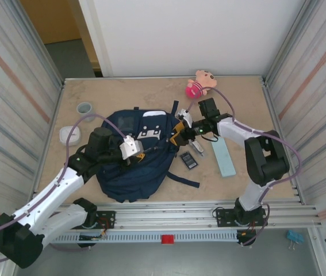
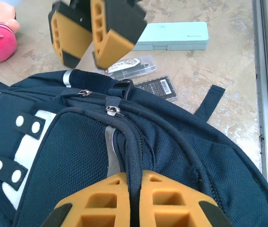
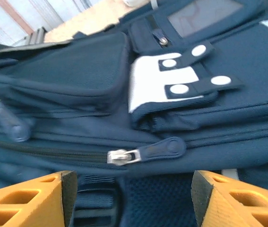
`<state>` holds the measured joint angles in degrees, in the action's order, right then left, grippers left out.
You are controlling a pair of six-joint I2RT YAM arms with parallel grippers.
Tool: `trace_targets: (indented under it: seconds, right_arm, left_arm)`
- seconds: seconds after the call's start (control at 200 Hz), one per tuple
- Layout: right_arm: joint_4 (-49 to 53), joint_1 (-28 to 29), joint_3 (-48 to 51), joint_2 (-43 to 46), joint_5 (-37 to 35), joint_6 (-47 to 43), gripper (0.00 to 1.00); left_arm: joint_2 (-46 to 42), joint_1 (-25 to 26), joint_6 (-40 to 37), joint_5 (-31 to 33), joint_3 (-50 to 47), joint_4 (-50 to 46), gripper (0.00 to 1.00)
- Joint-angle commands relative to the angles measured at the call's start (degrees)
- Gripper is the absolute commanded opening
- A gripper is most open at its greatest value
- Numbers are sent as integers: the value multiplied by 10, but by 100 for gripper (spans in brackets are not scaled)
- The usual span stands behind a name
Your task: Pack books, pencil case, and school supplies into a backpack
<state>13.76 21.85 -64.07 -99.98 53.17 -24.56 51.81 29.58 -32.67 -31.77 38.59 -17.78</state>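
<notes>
Overhead view — wrist close-ups, shared backpack [image 1: 145, 172]

Left fingers [image 2: 100, 201] pinched shut; right fingers [image 3: 22, 201] spread (both arms angled inward).

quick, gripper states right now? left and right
Left gripper: closed, pinching a dark fabric ridge of the backpack.
Right gripper: open, holding nothing.

Pink plush toy [image 1: 201, 83] far edge; grey cup [image 1: 84, 108], white dish [image 1: 69, 135] left.
</notes>
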Motion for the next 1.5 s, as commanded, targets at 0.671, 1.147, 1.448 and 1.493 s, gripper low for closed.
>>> trace_targets:
  seconds: [0.671,1.147,1.448,1.493]
  right_arm:
    - [159,32,-81,-56,75,25,42]
    - [302,22,-52,44,106,-32,34]
    - [250,24,-75,15,26,-40,60]
    - [248,27,-83,4,27,-47,61]
  left_arm:
    - [-13,-4,-17,23,-2,46,0]
    - [-12,-3,-22,31,-2,42,0]
    - [-8,-3,-21,21,2,46,0]
    - [-8,-3,-21,21,3,47,0]
